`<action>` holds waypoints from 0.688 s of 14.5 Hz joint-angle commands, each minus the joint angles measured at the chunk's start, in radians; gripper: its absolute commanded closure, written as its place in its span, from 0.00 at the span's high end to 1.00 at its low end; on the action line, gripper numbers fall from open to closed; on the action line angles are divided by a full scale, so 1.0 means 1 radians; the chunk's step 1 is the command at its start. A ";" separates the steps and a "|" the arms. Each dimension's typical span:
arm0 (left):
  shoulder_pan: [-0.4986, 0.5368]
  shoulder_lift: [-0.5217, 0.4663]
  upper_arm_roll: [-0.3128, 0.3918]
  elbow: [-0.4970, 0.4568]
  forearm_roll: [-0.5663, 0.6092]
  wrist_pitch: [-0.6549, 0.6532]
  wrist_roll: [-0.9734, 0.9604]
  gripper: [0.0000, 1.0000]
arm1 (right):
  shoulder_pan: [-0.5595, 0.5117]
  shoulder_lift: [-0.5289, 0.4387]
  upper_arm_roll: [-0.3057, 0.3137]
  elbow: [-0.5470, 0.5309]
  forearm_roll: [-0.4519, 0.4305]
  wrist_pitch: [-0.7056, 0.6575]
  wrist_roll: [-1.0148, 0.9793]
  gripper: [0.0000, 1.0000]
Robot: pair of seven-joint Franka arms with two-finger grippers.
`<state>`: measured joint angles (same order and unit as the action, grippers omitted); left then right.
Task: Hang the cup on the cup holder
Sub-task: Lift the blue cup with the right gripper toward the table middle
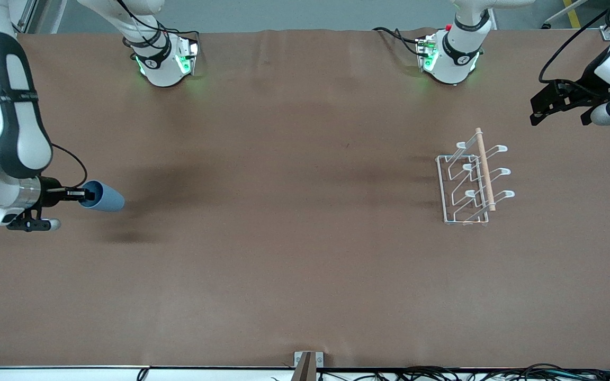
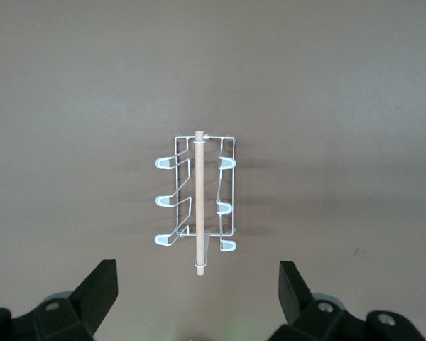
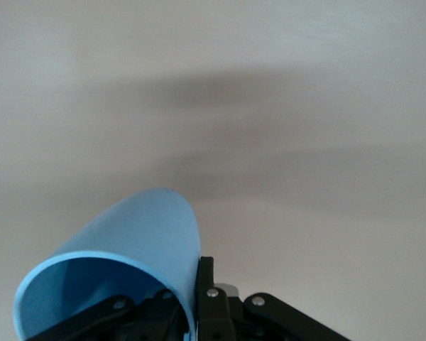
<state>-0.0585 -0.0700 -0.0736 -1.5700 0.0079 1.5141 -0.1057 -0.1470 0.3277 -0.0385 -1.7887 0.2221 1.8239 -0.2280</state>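
Observation:
My right gripper is shut on the rim of the light-blue cup and holds it on its side above the table at the right arm's end. In the right wrist view the cup fills the lower part, one finger inside the rim and one outside. The white wire cup holder with its wooden dowel stands on the table toward the left arm's end. My left gripper hangs open and empty in the air near it. The left wrist view shows the cup holder between its spread fingers.
The brown table cloth stretches between the cup and the cup holder. The two arm bases stand along the table's edge away from the front camera.

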 commanded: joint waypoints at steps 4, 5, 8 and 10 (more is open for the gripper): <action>-0.001 0.012 -0.003 0.025 -0.008 -0.006 0.015 1.00 | 0.062 -0.013 0.032 0.046 0.333 -0.132 -0.002 0.00; -0.006 0.012 -0.005 0.025 -0.017 -0.006 0.015 1.00 | 0.085 -0.013 0.035 0.042 0.417 -0.152 -0.001 0.00; -0.026 0.016 -0.018 0.025 -0.120 0.008 0.012 1.00 | 0.157 -0.012 0.035 0.040 0.595 -0.163 -0.001 0.00; -0.056 0.029 -0.040 0.025 -0.125 0.037 0.008 1.00 | 0.199 -0.007 0.035 0.035 0.687 -0.160 -0.002 0.00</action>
<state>-0.0912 -0.0658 -0.0967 -1.5698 -0.1015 1.5300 -0.1033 0.0192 0.3244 0.0025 -1.7414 0.8259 1.6697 -0.2272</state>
